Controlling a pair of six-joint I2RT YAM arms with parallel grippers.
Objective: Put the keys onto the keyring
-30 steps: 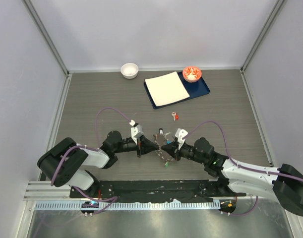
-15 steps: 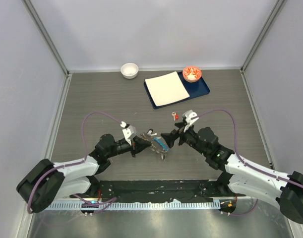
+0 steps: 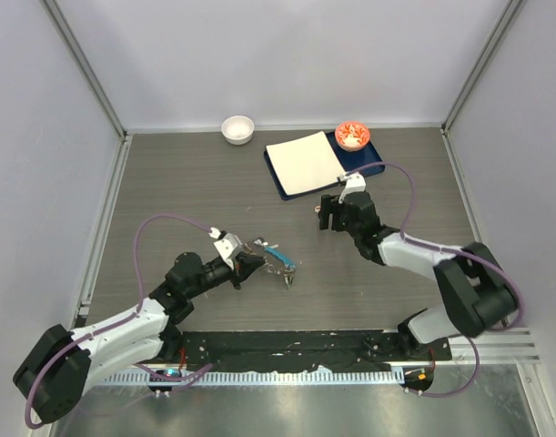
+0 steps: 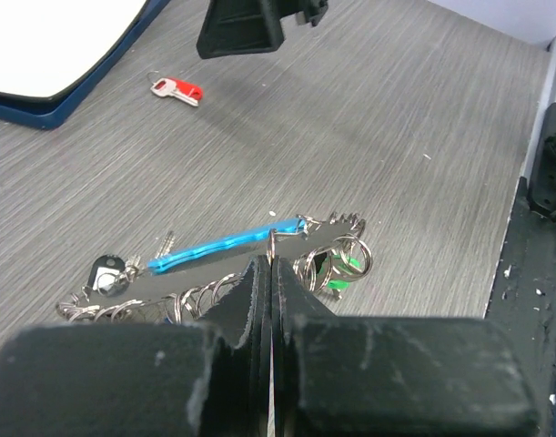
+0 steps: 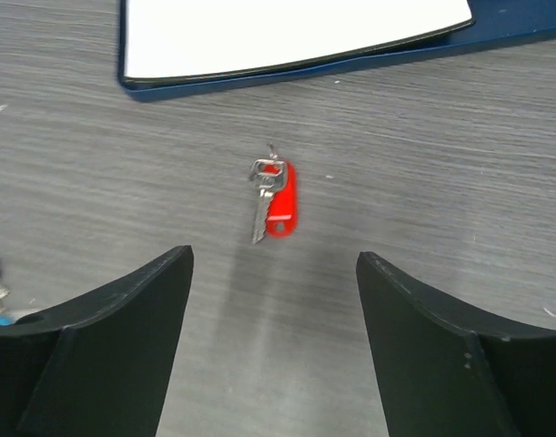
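Two pincers work well apart. Low in the top view, the left pincer is pinched tight on the wire of the keyring, whose blue crescent is held above the counter among bunched keys. The right pincer hangs spread wide over a lone red key, hiding it from the top camera. Just beyond is a tray with a sheet and a red bowl. A white bowl sits at upper centre.
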